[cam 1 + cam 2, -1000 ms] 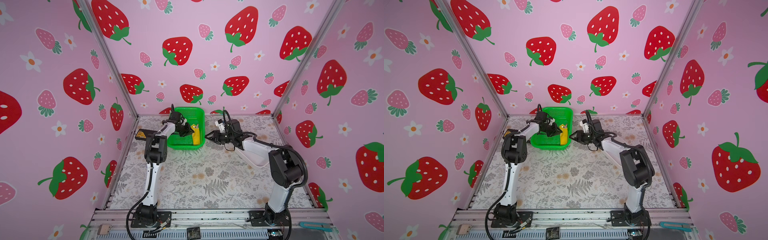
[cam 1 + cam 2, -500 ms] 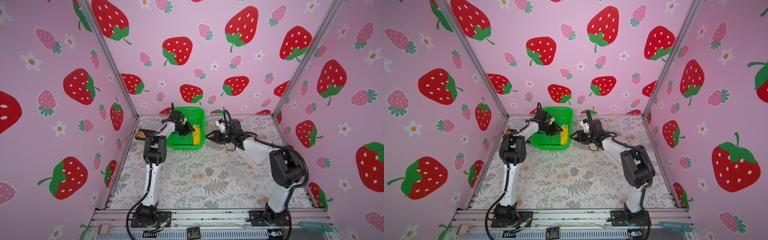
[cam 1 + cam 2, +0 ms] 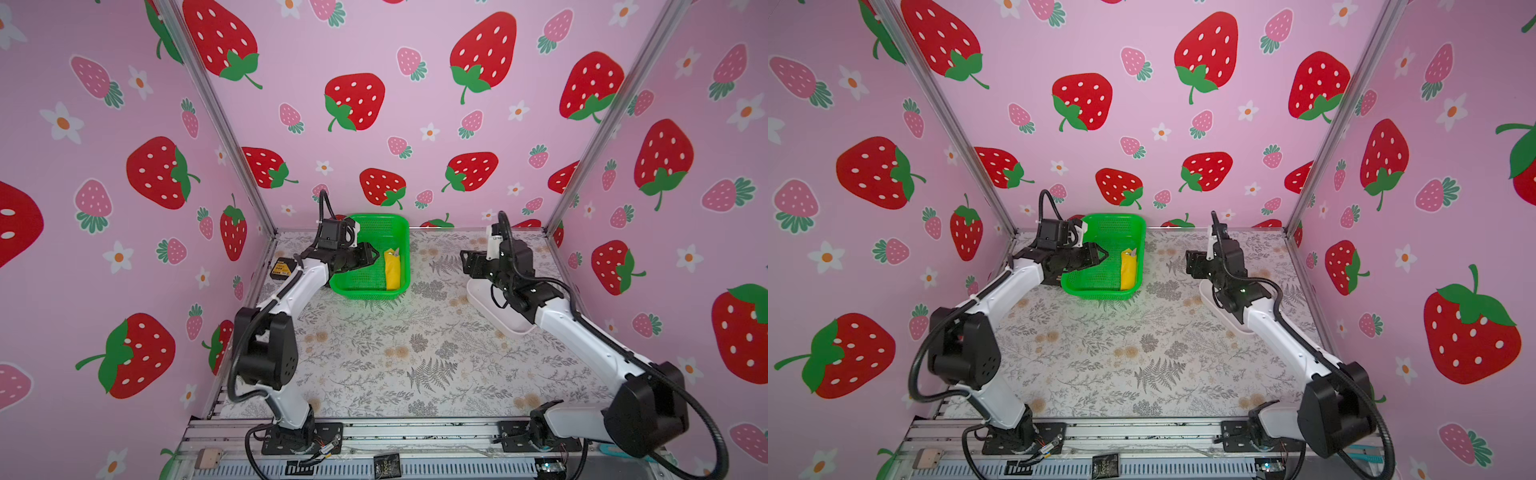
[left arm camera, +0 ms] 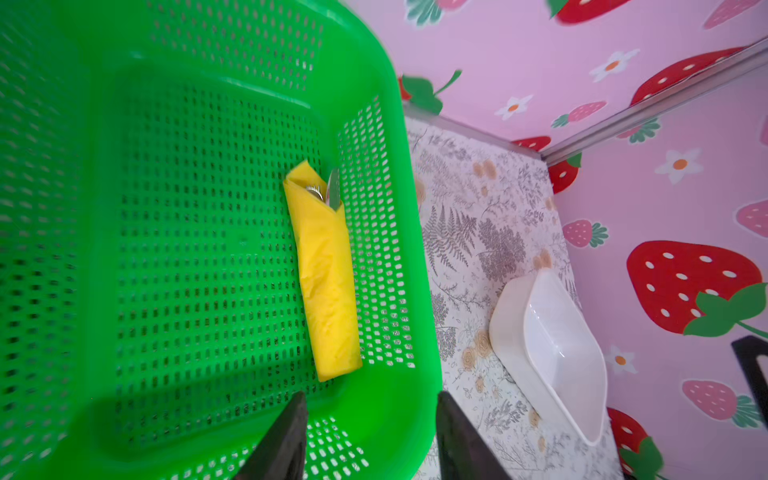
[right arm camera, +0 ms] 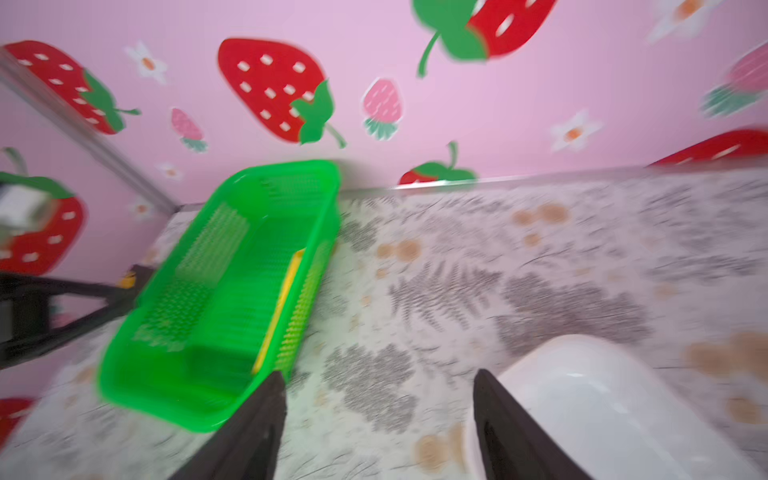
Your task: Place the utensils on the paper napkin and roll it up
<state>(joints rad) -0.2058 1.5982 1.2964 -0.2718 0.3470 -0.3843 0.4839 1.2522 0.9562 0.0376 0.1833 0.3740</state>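
The left gripper stands with its jaws well apart and nothing between them, poised above the near end of the green basket. The right gripper is likewise spread wide and empty, well off to the basket's right, over the white dish that sits apart from the basket on that side.

Inside the basket, the paper napkin lies as a tight yellow roll along the right wall, with the utensils showing as silver tips at its far end (how many pieces are inside cannot be told).

The rolling looks finished, so what remains is a clean retreat. The left gripper is already well above the basket's rim and swinging away, and had best carry on back at that height, jaws kept apart, so that no finger clips the wall and jolts the roll loose.
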